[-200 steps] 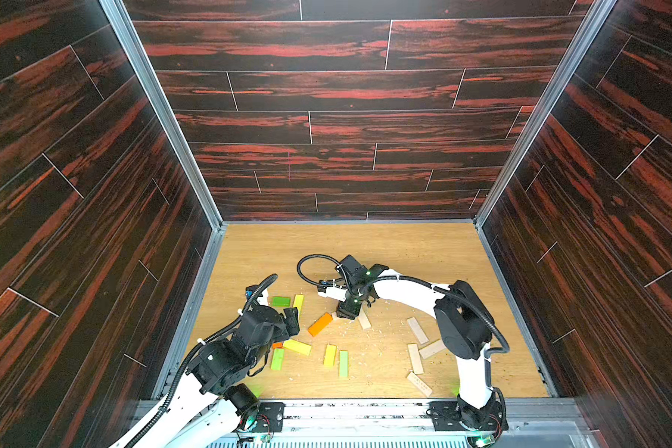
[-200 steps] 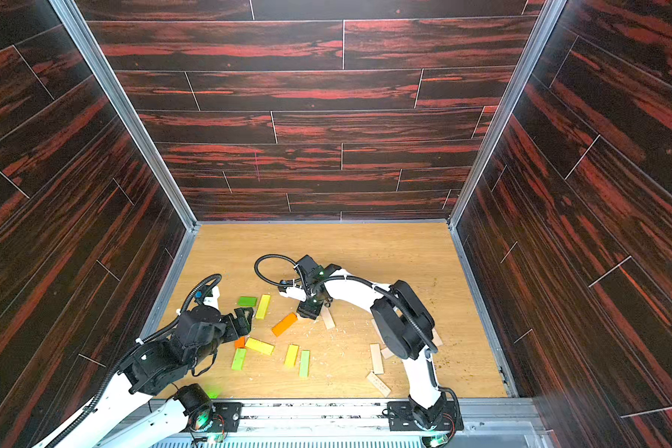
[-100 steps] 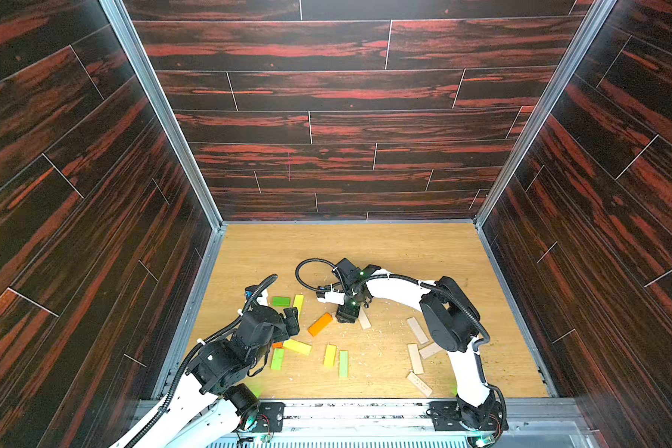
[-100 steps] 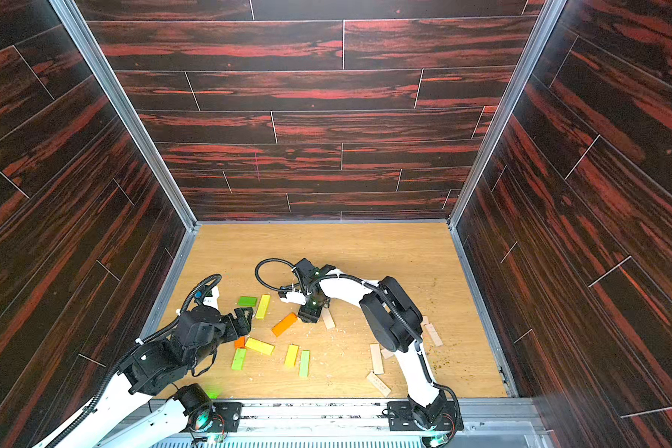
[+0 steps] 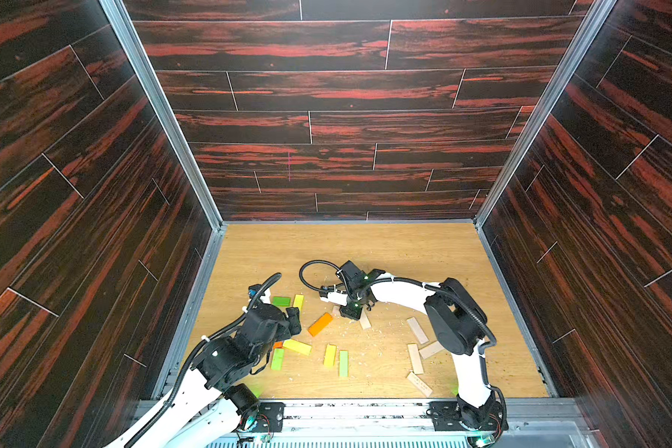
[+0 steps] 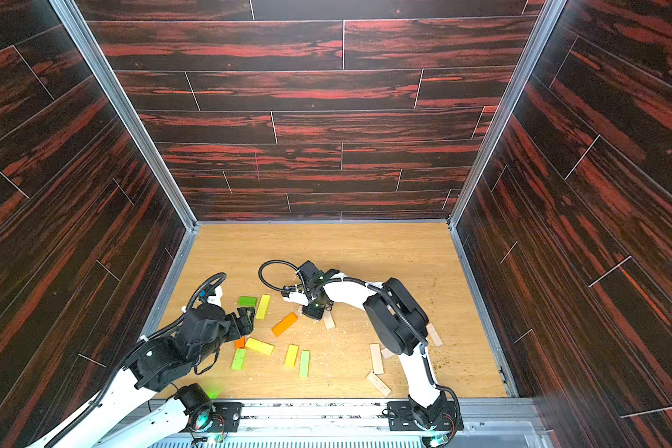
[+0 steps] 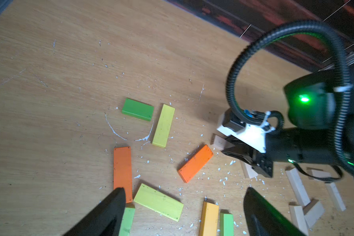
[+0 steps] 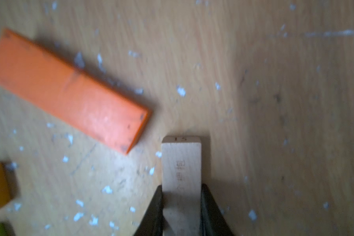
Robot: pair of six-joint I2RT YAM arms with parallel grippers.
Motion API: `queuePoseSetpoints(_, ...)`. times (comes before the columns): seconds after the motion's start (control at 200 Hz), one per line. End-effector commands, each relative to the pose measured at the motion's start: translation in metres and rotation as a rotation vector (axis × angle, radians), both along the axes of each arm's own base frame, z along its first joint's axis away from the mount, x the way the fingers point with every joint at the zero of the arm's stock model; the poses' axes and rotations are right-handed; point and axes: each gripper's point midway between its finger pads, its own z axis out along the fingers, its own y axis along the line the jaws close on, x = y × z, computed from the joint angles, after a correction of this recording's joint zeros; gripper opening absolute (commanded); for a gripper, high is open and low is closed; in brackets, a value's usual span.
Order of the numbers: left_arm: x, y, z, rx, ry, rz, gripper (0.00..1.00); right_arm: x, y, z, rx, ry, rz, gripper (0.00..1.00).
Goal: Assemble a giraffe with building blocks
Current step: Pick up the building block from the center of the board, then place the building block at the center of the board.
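Right fingers (image 8: 153,212): clamped on the pale plank (image 8: 181,163), one against each long side, with the plank's far end poking out ahead and a faint stamp on its face.
Held plank's place: near the middle of the surface (image 5: 365,252), low over it; touching the wood or not, impossible to tell.
Nearest neighbour: orange plank (image 8: 70,90), flat and slanted, one corner just beside the held end but apart from it.
Under the right wrist: spare pale plank (image 5: 364,321), flat, partly covered by the tool in both top views.
Left fingers (image 7: 110,210): spread wide apart, poised above the painted planks on the robot's left.
Below them: second orange plank (image 7: 122,171) and yellow plank (image 7: 158,201), near ends almost meeting.
Farther out: green plank (image 7: 137,109) and upright-lying yellow plank (image 7: 163,125), flat, near each other.
Front row: amber plank (image 5: 329,355) beside slim green plank (image 5: 343,363).
Pale group (image 5: 417,330): six loose planks by the right arm's lower link, well apart from the painted ones.
Litter: white flecks (image 7: 223,177) scattered over the wood.
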Motion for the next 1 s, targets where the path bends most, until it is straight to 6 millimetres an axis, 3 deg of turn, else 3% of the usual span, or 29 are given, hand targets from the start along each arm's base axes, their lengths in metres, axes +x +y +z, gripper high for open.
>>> queuePoseSetpoints(0.0, 0.007, -0.008, 0.005, -0.006, -0.014, -0.016, 0.93, 0.028, -0.007, 0.045, 0.058, -0.107, 0.022, 0.11)
queuePoseSetpoints(0.125, 0.015, -0.019, 0.006, -0.013, -0.012, -0.042, 0.93, 0.07, -0.031, 0.072, 0.059, -0.192, 0.036, 0.1)
queuePoseSetpoints(0.241, 0.025, -0.034, 0.008, -0.019, -0.01, -0.076, 0.95, 0.111, -0.055, 0.078, 0.047, -0.229, 0.033, 0.07)
queuePoseSetpoints(0.471, 0.044, -0.057, 0.0, 0.001, 0.015, -0.127, 0.95, 0.173, -0.099, 0.04, -0.053, -0.157, -0.021, 0.03)
queuePoseSetpoints(0.611, 0.055, -0.064, -0.007, 0.021, 0.043, -0.143, 0.95, 0.193, -0.108, 0.018, -0.115, -0.13, -0.013, 0.04)
queuePoseSetpoints(0.777, 0.066, -0.063, -0.011, 0.027, 0.059, -0.122, 0.96, 0.208, -0.11, 0.007, -0.137, -0.145, -0.006, 0.04)
queuePoseSetpoints(0.997, 0.073, -0.064, -0.019, 0.004, 0.071, -0.12, 0.96, 0.212, -0.127, -0.012, -0.196, -0.145, -0.006, 0.06)
